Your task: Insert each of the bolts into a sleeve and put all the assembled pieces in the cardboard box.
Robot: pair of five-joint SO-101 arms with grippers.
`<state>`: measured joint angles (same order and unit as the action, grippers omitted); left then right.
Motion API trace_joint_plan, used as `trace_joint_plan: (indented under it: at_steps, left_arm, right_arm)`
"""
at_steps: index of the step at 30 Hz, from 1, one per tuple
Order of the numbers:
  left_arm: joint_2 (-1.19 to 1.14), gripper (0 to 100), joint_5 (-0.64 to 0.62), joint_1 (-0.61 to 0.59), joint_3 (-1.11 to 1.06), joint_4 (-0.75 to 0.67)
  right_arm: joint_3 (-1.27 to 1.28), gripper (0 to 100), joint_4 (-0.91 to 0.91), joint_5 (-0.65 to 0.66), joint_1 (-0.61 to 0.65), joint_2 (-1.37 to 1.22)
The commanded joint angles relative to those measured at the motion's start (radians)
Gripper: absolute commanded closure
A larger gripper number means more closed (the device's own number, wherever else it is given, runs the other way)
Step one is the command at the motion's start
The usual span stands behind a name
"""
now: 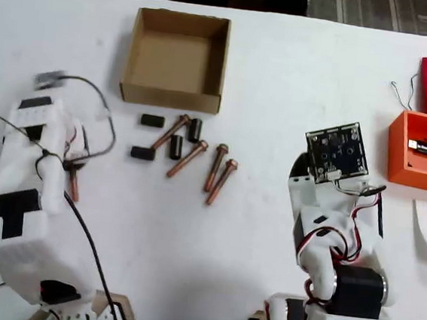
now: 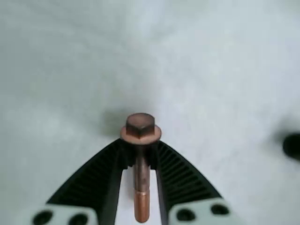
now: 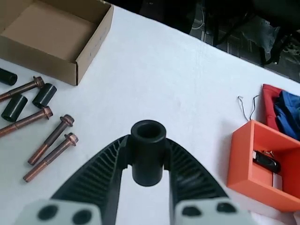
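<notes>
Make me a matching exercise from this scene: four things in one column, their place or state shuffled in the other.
1 cardboard box
2 orange box
3 left gripper
4 right gripper

A shut on a sleeve
B beside loose bolts
C shut on a bolt
D holds a small dark object

Pairs: 1-B; 2-D; 3-C; 4-A

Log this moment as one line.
left gripper: shut on bolt | right gripper: shut on sleeve | cardboard box: no pieces inside | loose bolts, loose sleeves: beside box
</notes>
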<state>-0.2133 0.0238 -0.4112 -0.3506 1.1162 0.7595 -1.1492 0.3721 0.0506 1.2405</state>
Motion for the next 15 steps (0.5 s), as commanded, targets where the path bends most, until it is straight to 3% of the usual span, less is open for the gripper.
trace_joint_plan:
  at_steps: [1,9,15]
  left_arm:
    - [0.064,97,0.166,0.044,0.013,0.025]
    - [0.068,97,0.170,0.109,0.097,0.098]
    - [0.063,97,0.170,0.164,0.143,0.152]
  right_arm:
    - [0.054,97.5,0.116,-0.005,0.001,0.004]
    - [0.348,97.5,0.415,-0.278,0.002,0.004]
    - [0.425,97.5,0.473,-0.328,0.002,0.013]
